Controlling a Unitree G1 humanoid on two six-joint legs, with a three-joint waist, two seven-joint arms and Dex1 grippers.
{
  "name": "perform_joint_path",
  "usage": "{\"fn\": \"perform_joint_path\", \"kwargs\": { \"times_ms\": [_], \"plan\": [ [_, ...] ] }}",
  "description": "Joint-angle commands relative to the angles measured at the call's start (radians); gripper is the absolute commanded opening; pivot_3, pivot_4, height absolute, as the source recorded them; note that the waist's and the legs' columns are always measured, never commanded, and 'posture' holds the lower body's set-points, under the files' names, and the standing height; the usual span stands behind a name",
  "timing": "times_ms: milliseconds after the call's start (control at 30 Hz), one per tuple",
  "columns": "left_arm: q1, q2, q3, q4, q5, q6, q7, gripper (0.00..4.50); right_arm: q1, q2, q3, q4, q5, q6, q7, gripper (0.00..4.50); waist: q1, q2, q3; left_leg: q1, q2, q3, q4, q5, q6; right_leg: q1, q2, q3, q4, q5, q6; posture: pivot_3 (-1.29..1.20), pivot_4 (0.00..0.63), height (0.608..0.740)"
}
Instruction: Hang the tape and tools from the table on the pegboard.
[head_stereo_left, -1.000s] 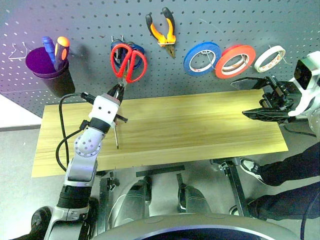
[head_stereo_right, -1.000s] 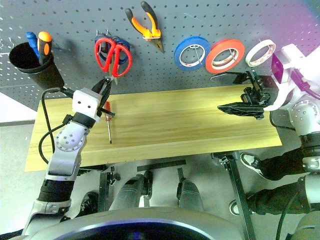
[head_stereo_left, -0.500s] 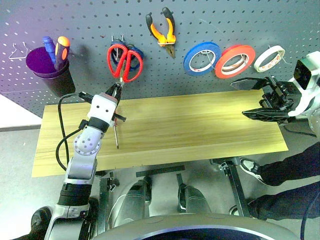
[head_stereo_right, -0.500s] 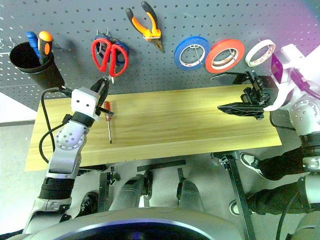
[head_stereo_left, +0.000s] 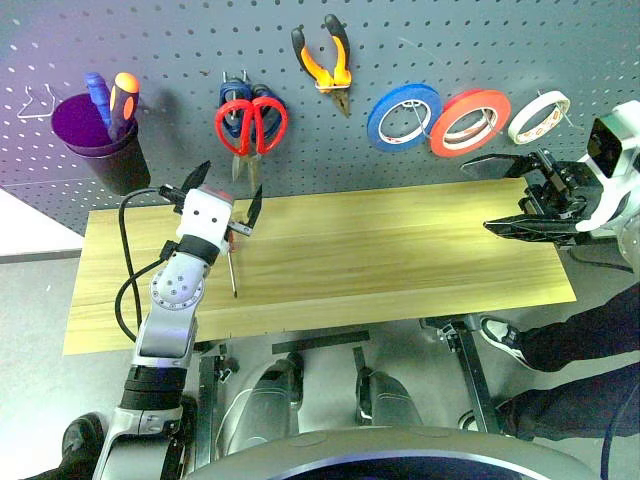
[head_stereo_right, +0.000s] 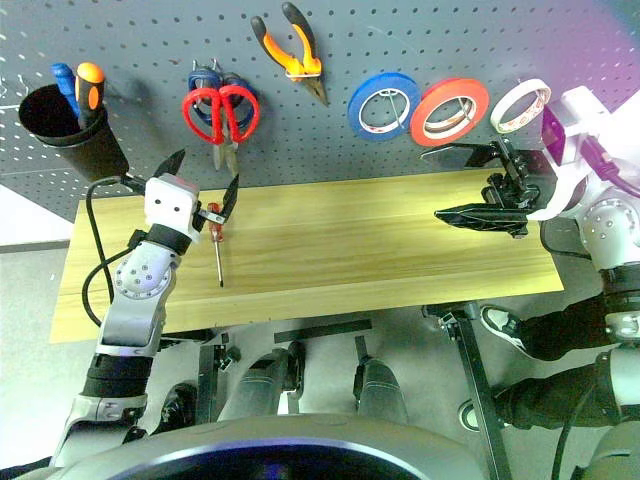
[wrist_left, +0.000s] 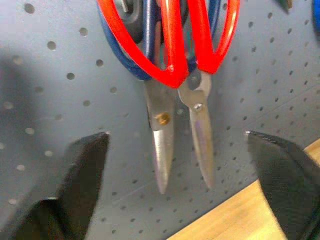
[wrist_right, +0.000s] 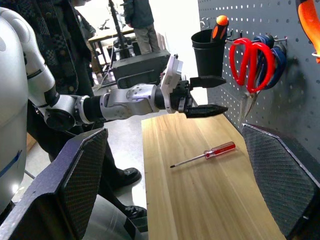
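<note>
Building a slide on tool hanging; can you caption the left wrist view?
Open left pincer faces red-handled scissors hanging on the pegboard, in front of blue-handled scissors.

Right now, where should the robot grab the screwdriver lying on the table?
Probably by its dark red handle, coming down from above. The screwdriver lies flat on the table, handle toward the pegboard, thin shaft toward the table's front edge. The handle is the thicker part, and the open left gripper hangs closest to it.
</note>
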Motion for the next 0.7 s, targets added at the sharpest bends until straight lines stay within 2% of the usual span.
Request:
{"fn": "perform_joint_path", "kwargs": {
  "times_ms": [33, 233, 367, 533, 633, 700],
  "plan": [
    [0.049, 0.0, 0.003, -0.067, -0.023, 0.001, -0.015, 4.45, -0.017, -0.014, -0.018, -0.001, 0.006, -0.003, 0.007, 4.5, 0.0, 0.0, 0.0, 0.0, 0.0, 0.0, 0.0, 0.0, 0.0, 0.0, 0.0, 0.0, 0.0, 0.0, 0.0, -0.04, 0.316, 0.74],
    [0.193, 0.003, 0.02, -0.249, -0.03, 0.096, -0.016, 4.45, -0.012, -0.019, -0.017, -0.015, 0.024, 0.0, 0.007, 4.5, 0.0, 0.0, 0.0, 0.0, 0.0, 0.0, 0.0, -0.001, -0.001, -0.001, -0.001, 0.001, -0.001, 0.0, 0.0, -0.03, 0.313, 0.74],
    [0.289, 0.012, 0.042, -0.298, -0.033, 0.128, -0.017, 4.45, -0.011, -0.013, -0.01, -0.016, 0.025, -0.011, 0.007, 4.5, 0.001, 0.0, 0.0, 0.0, 0.0, 0.0, 0.0, -0.002, -0.001, 0.0, -0.001, 0.001, -0.001, 0.0, 0.0, -0.02, 0.309, 0.74],
    [0.322, -0.011, 0.045, -0.248, -0.049, 0.207, 0.0, 4.45, -0.014, -0.006, 0.003, -0.017, 0.023, -0.023, 0.007, 4.5, 0.003, 0.0, 0.0, 0.0, 0.0, 0.0, -0.001, -0.003, 0.0, -0.001, -0.001, 0.001, -0.001, 0.0, 0.0, -0.01, 0.308, 0.74],
    [0.293, -0.066, 0.093, -0.195, -0.11, 0.316, 0.042, 4.45, -0.018, -0.01, 0.018, -0.022, 0.021, -0.025, 0.007, 4.5, 0.002, 0.0, 0.0, 0.0, 0.0, 0.0, 0.0, -0.004, 0.002, -0.001, -0.001, 0.001, -0.001, 0.0, 0.0, -0.02, 0.308, 0.74],
    [0.277, -0.07, 0.101, -0.162, -0.091, 0.351, 0.067, 4.45, -0.019, -0.014, 0.026, -0.022, 0.018, -0.031, 0.007, 4.5, 0.002, 0.0, 0.0, 0.0, 0.0, 0.0, 0.0, -0.004, 0.003, -0.001, -0.001, 0.001, 0.0, 0.0, 0.0, -0.02, 0.307, 0.74]
  ]
}}
